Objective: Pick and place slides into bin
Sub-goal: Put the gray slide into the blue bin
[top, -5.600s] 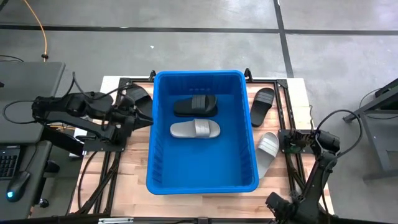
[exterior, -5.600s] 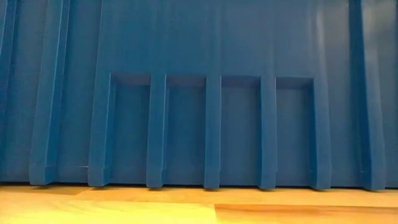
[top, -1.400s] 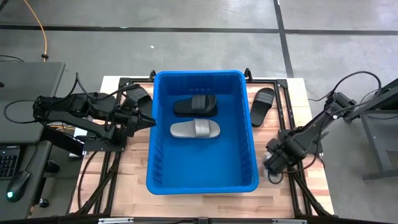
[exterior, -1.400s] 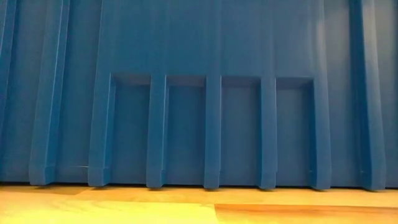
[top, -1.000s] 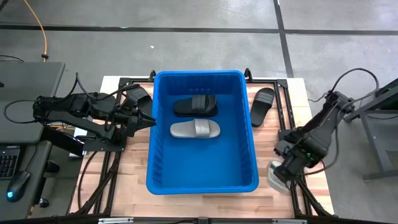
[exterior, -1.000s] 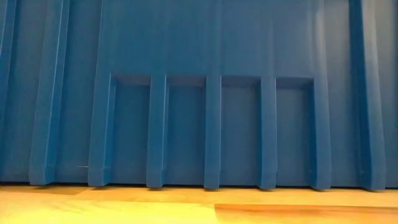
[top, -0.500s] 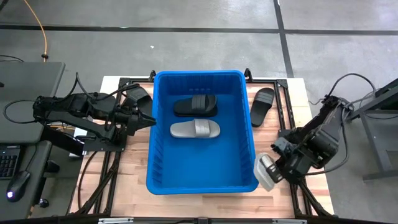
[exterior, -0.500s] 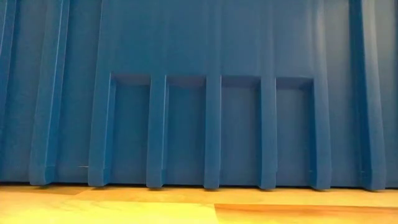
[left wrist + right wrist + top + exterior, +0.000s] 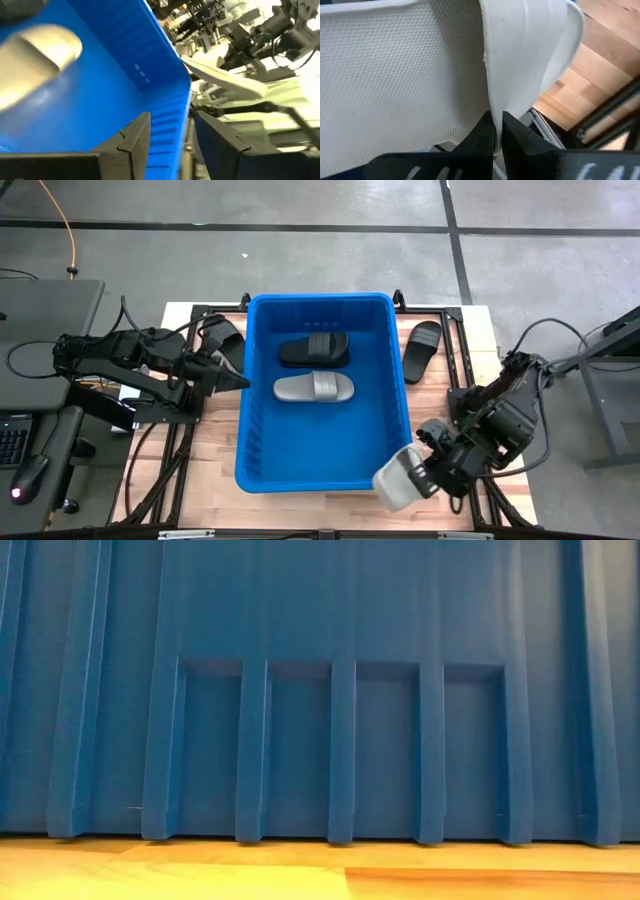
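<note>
**Light grey slide held at the bin's near right corner**

Item: light grey flat slip-on slide (image 9: 398, 478), raised off the wooden surface (image 9: 215, 480), overlapping the near right corner of the bin. In the right wrist view its textured sole and wide strap (image 9: 530, 55) fill the picture.

Holder: right claw (image 9: 428, 476), clenched on the strap of this slide; its two dark fingers (image 9: 482, 135) pinch the strap's edge between them.

Container: large deep rectangular bright-blue plastic bin (image 9: 260, 380) with ribbed walls, standing mid-surface. Its wall fills the low view (image 9: 320, 690).

Contents of bin: one black slide (image 9: 314, 349) toward the far end; one light grey slide (image 9: 314, 387) just beside it, nearer the middle.

Outside bin: one black slide (image 9: 423, 348) on the surface to the right of the bin; another black slide (image 9: 222, 337) at the far left, beside the bin wall.

Left claw (image 9: 232, 378): at the bin's left rim, released, fingers (image 9: 132, 142) spread with nothing between them.
</note>
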### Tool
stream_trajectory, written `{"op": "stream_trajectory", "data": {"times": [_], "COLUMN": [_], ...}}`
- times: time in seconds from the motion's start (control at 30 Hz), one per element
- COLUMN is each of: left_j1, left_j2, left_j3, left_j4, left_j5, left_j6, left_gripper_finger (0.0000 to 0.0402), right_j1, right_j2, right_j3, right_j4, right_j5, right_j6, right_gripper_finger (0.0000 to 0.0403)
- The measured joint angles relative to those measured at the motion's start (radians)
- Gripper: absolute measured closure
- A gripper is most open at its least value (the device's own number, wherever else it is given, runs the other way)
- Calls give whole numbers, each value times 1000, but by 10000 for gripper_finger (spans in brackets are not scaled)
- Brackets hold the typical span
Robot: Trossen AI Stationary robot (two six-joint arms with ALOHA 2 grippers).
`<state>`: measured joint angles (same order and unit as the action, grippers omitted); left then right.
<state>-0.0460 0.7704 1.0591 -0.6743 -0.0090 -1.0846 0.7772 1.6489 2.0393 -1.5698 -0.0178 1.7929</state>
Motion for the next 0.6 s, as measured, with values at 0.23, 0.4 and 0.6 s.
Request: {"op": "stream_trajectory", "data": {"times": [0.23, 0.4, 0.6], "left_j1": [0, 0, 0], "left_j2": [0, 16, 70], "left_j3": [0, 0, 0], "left_j4": [5, 88, 253], "left_j5": [95, 216, 340], "left_j6": [-134, -179, -270], "left_gripper_finger": [245, 180, 101], "right_j1": [-87, -172, -315], "right_j2": [86, 119, 139], "right_j3": [74, 95, 93], "right_j4": [0, 2, -2], "right_j5": [-16, -13, 140], "right_j6": [-89, -194, -364], "right_gripper_finger": [403, 403, 403]}}
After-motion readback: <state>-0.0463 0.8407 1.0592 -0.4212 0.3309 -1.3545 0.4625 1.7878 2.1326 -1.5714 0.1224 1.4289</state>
